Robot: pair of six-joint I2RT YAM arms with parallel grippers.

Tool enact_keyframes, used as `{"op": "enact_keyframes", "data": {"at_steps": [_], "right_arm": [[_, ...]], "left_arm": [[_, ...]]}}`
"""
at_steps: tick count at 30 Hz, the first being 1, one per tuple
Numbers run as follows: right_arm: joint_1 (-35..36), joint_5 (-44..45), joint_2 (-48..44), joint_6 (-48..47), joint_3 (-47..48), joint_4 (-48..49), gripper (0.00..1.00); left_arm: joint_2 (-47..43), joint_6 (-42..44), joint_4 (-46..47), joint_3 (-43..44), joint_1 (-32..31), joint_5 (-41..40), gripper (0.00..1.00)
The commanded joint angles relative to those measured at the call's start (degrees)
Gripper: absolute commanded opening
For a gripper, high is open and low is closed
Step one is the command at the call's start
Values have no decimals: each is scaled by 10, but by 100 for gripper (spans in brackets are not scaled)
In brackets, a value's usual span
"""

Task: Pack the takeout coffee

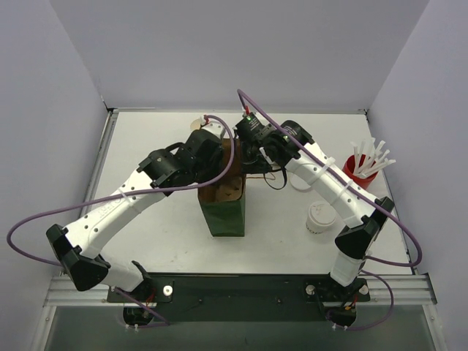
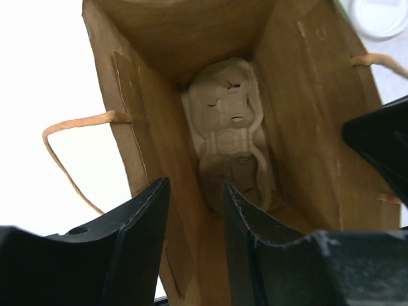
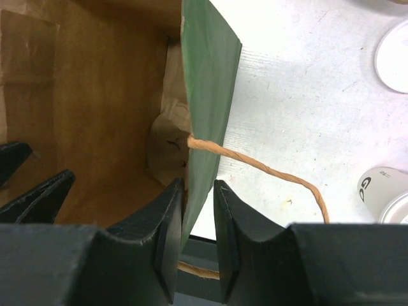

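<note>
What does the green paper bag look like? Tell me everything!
The paper bag stands upright and open on the table, green outside, brown inside, with twisted paper cord handles. A pale cardboard carrier lies at its bottom. The right pincer pinches one wall; the left pincer, open, straddles the opposite wall.

White table (image 1: 175,248) enclosed by plain pale lavender walls (image 1: 241,44).

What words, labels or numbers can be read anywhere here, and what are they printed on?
One dark mark, perhaps "G", on the side of the white paper cup: partly cut off, so it cannot be read for certain.
No print shows on the green paper bag, the cup carrier inside it, or the red cup of straws.
</note>
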Motion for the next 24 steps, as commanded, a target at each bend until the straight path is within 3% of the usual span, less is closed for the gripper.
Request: {"op": "enact_keyframes", "data": {"at_steps": [1, 11, 24], "right_arm": [[4, 25, -5, -1, 0, -21, 22], [4, 30, 2, 1, -2, -20, 8], [5, 27, 5, 5, 0, -20, 7]], "left_arm": [[-4, 34, -15, 32, 4, -33, 49], [-46, 39, -9, 61, 10, -33, 49], [20, 84, -38, 61, 20, 3, 48]]}}
